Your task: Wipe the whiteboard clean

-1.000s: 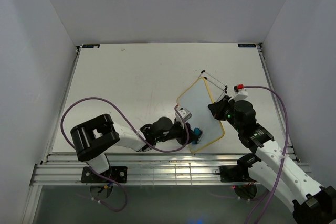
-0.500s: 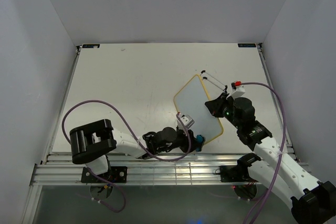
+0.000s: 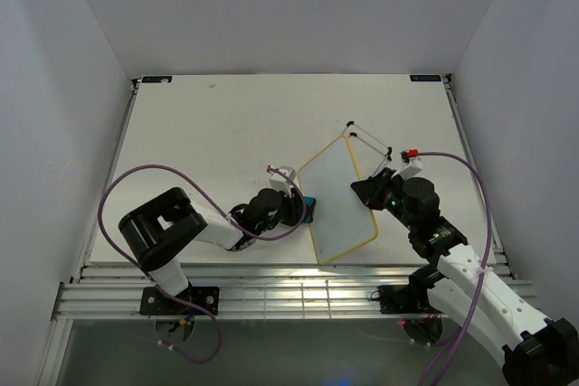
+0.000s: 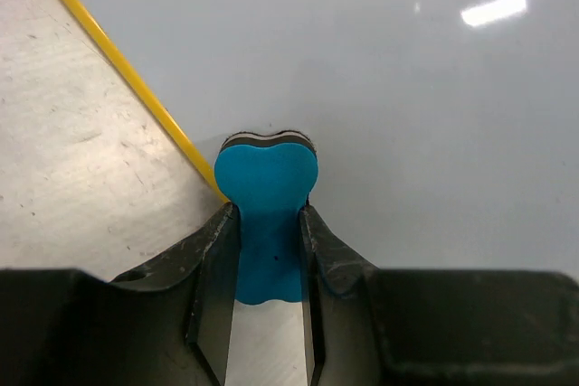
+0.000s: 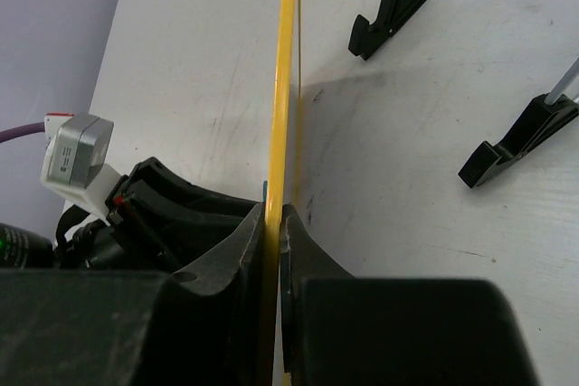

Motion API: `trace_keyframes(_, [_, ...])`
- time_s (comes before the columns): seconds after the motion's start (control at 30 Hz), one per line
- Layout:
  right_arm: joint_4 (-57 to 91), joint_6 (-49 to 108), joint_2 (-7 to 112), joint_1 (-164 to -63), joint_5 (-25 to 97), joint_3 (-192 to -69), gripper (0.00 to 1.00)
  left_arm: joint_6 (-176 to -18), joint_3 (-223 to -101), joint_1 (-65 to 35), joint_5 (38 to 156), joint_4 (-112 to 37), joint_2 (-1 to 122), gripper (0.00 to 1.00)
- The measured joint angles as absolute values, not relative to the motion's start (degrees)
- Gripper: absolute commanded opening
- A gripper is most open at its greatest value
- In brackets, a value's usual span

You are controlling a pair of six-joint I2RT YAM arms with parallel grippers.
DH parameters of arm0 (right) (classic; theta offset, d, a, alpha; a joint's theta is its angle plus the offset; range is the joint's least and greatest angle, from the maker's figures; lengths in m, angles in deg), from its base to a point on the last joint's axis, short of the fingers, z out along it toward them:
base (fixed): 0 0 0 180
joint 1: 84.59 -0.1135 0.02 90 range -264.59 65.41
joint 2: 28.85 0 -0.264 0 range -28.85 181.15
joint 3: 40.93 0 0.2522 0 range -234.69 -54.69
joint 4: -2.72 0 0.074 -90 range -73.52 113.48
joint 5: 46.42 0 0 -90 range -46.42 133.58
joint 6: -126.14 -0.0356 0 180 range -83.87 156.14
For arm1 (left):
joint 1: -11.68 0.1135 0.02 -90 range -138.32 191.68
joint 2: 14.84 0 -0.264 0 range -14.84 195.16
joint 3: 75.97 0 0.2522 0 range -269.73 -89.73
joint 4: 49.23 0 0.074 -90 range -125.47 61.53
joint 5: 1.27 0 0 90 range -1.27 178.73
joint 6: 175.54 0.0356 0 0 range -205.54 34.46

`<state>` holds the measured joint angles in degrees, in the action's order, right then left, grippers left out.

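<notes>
The whiteboard [image 3: 339, 201] stands tilted at centre right, its white face clean with a thin yellow frame. It fills the left wrist view [image 4: 380, 70] and shows edge-on in the right wrist view [image 5: 282, 97]. My right gripper [image 3: 365, 189] is shut on the board's right edge [image 5: 273, 232]. My left gripper [image 3: 306, 210] is shut on the blue bone-shaped eraser [image 4: 265, 214] and presses its tip on the board's face by the left frame edge. The eraser shows at the board's left edge in the top view [image 3: 310, 208].
The board's black wire stand feet [image 5: 391, 4] rest on the table behind it, another [image 5: 520, 137] to the right. The table's near edge with metal rails [image 3: 289, 296] lies just below the board. Purple cables loop from both arms.
My left gripper has carried the eraser from the board's lower edge up and left to its left frame edge. The board has swung slightly; the right gripper stays clamped.
</notes>
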<state>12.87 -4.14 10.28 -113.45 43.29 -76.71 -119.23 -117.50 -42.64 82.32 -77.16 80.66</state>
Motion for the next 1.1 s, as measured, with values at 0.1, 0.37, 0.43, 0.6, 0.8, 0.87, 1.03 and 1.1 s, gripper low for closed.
trace_keyframes(0.1, [12.6, -4.9, 9.5, -113.1, 43.3, -76.1, 0.08, -119.8, -118.7, -40.2, 84.9, -78.6, 82.8, 0.00])
trace_keyframes(0.37, [12.6, -6.5, 7.3, -112.5, 45.2, -74.3, 0.08, -119.7, -120.2, -39.8, 89.0, -79.6, 84.5, 0.00])
trace_keyframes(0.43, [12.4, -6.6, 7.1, -112.5, 45.6, -74.1, 0.08, -119.4, -120.2, -41.7, 87.5, -79.3, 83.8, 0.00])
trace_keyframes(0.6, [12.3, -8.5, 6.1, -112.5, 47.0, -73.1, 0.08, -119.6, -120.0, -50.5, 83.1, -78.3, 79.3, 0.00])
trace_keyframes(0.8, [13.2, -13.0, 3.2, -112.7, 51.0, -69.0, 0.08, -121.8, -117.4, -57.9, 82.8, -80.5, 76.6, 0.00])
trace_keyframes(0.87, [13.1, -13.4, 3.0, -113.0, 51.2, -68.9, 0.08, -122.2, -116.3, -58.5, 83.8, -81.3, 76.1, 0.00])
trace_keyframes(1.03, [12.7, -13.4, 3.5, -113.2, 51.1, -68.8, 0.08, -121.5, -116.0, -58.7, 85.8, -81.7, 76.0, 0.00])
trace_keyframes(1.1, [12.5, -13.4, 3.3, -113.2, 51.1, -68.5, 0.08, -120.2, -116.7, -58.7, 86.3, -80.3, 75.9, 0.00])
